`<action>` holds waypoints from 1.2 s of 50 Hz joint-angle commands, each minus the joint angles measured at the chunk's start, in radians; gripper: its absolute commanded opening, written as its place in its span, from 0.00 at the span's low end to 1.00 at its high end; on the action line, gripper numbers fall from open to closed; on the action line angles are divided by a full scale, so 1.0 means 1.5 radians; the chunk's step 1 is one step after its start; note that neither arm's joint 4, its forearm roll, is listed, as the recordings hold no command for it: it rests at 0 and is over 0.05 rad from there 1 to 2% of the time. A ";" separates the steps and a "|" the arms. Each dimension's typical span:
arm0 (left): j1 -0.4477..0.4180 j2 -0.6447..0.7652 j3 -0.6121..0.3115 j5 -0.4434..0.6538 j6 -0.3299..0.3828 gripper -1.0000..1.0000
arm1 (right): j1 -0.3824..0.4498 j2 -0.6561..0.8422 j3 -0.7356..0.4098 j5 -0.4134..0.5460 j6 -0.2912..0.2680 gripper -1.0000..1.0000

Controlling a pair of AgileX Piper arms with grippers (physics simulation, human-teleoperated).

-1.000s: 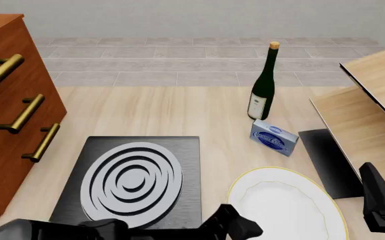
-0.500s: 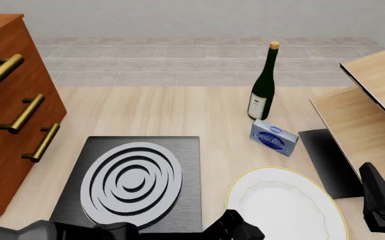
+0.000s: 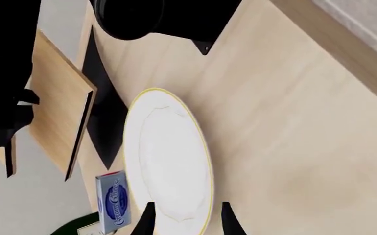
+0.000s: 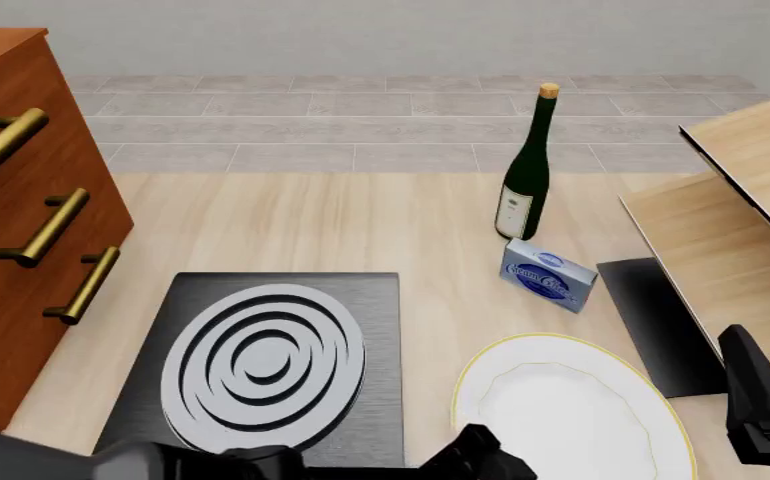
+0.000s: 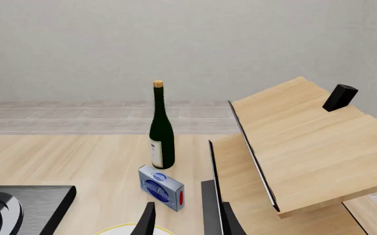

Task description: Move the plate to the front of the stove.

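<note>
The white plate with its thin gold rim lies flat on the table, right of the stove, a dark square slab with silver rings. At the bottom edge of the front view my left gripper sits low by the plate's near-left rim. The left wrist view shows the plate just ahead of that open gripper, whose fingertips sit on either side of the rim's near part. My right gripper hangs open right of the plate, holding nothing. Its wrist view shows a sliver of plate rim and a stove corner.
A green wine bottle and a small blue box stand beyond the plate. A plain black slab lies at the right beside a wooden shelf unit. A wooden drawer chest with brass handles stands left of the stove.
My left arm has slid lower toward the near edge of the front view, with less of it showing. Plate, stove and right arm have stayed put.
</note>
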 commanded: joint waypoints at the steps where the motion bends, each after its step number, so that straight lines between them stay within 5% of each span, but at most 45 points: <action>1: 0.000 0.022 -0.009 -0.001 -0.001 1.00 | 0.000 0.000 0.000 0.000 0.000 1.00; 60: 0.026 0.110 -0.055 -0.018 0.011 1.00 | -0.003 0.011 0.000 -0.004 0.001 1.00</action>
